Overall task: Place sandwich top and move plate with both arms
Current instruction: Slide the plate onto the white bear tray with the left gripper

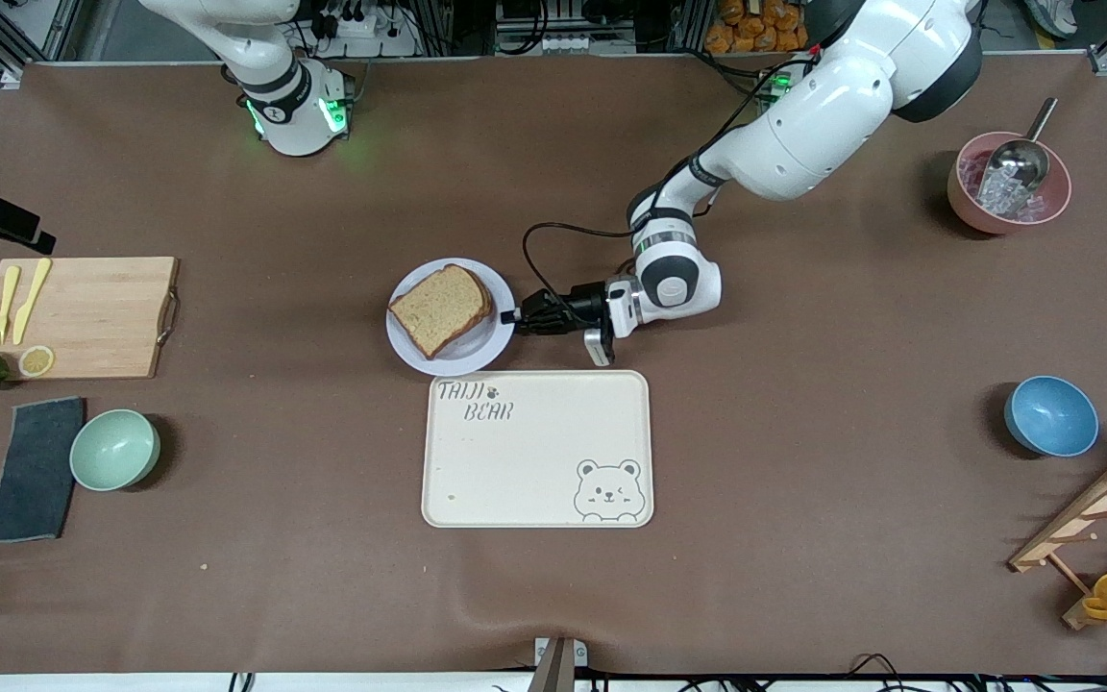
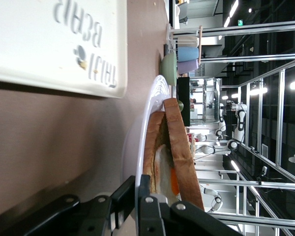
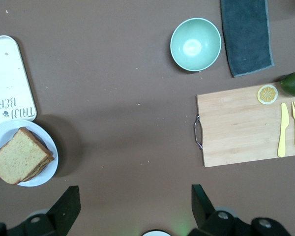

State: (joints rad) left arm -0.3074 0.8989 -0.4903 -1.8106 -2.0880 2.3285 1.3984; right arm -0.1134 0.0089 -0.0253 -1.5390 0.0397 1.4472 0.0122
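Beside plate [image 1: 477, 354]: cream tray [image 1: 536, 450], nearer camera.

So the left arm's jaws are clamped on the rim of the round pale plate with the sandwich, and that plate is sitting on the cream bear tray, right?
Not quite. The left gripper is shut on the rim of the round pale lavender-white plate, but the plate is held above the brown table, beside the cream rectangular bear tray, not on it. The front view shows this.
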